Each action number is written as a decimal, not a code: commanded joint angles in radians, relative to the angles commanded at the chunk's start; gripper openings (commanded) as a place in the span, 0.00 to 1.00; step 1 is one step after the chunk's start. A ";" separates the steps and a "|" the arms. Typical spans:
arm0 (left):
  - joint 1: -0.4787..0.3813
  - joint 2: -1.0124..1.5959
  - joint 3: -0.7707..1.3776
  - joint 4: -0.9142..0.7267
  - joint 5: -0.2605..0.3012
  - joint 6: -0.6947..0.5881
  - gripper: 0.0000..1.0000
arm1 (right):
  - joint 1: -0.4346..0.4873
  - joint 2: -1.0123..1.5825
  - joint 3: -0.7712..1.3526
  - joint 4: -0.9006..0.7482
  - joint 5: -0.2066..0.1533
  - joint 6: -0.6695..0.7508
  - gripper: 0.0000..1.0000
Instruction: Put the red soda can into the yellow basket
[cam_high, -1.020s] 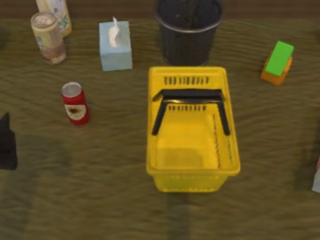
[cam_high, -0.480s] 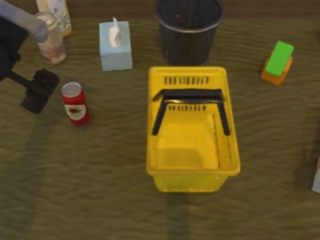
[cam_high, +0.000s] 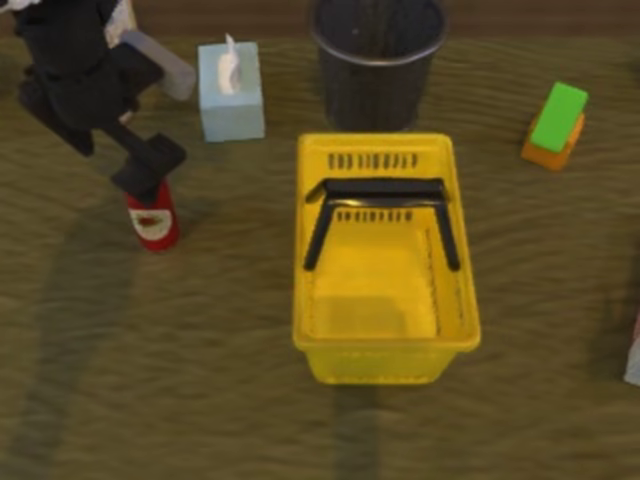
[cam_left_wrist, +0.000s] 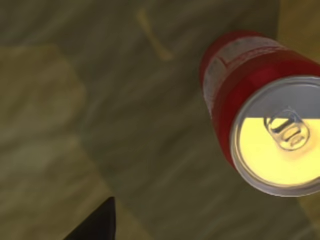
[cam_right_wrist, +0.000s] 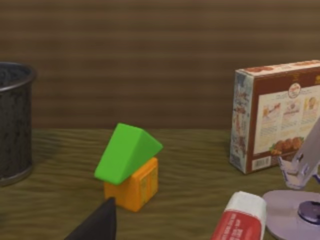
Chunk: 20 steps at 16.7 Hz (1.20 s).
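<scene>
Where the table (cam_high: 200, 380) spreads olive-brown and wavy-grained before a dark slatted wall (cam_right_wrist: 150, 60), the can (cam_high: 153, 222), a glossy red cylinder with a silver lid, stands upright at the left, well apart from the slotted yellow plastic basket (cam_high: 460, 300). The left gripper (cam_high: 148, 170) hovers directly above the can; whether its fingers are open, I cannot tell.

Far left, a blue tissue box (cam_high: 231, 92); far centre, a black mesh bin (cam_high: 377, 58); far right, a green-topped orange block (cam_high: 555, 126).
</scene>
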 joint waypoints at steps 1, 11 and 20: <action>-0.005 0.043 0.045 -0.022 0.000 0.012 1.00 | 0.000 0.000 0.000 0.000 0.000 0.000 1.00; -0.010 0.116 0.103 -0.039 0.001 0.035 1.00 | 0.000 0.000 0.000 0.000 0.000 0.000 1.00; -0.012 0.145 -0.028 0.121 0.001 0.035 1.00 | 0.000 0.000 0.000 0.000 0.000 0.000 1.00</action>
